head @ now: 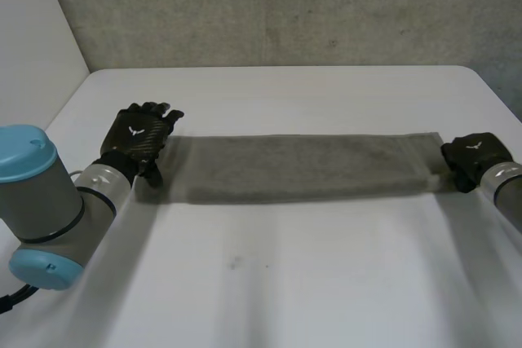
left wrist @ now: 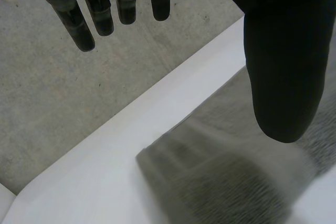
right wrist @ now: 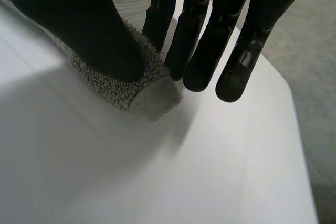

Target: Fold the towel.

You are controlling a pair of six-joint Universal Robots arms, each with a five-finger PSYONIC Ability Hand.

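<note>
Towel [head: 302,167] lies flat as long narrow grey strip across white table [head: 285,283]. Left hand [head: 139,138] at towel's left end: fingers [left wrist: 79,24] straight, spread, thumb above towel, gripping nothing. Right hand [head: 471,160] at towel's right end: thumb and straight fingers [right wrist: 197,24] pinch towel's end corner.

left hand [head: 139,136] splayed; right hand [head: 470,158] pinching

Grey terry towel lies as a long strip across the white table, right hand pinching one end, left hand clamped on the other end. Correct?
No. The left hand is open, fingers straight and holding nothing, as the left wrist view shows. The rest stands: the grey terry towel is a long strip across the white table, right hand pinching one end.
</note>
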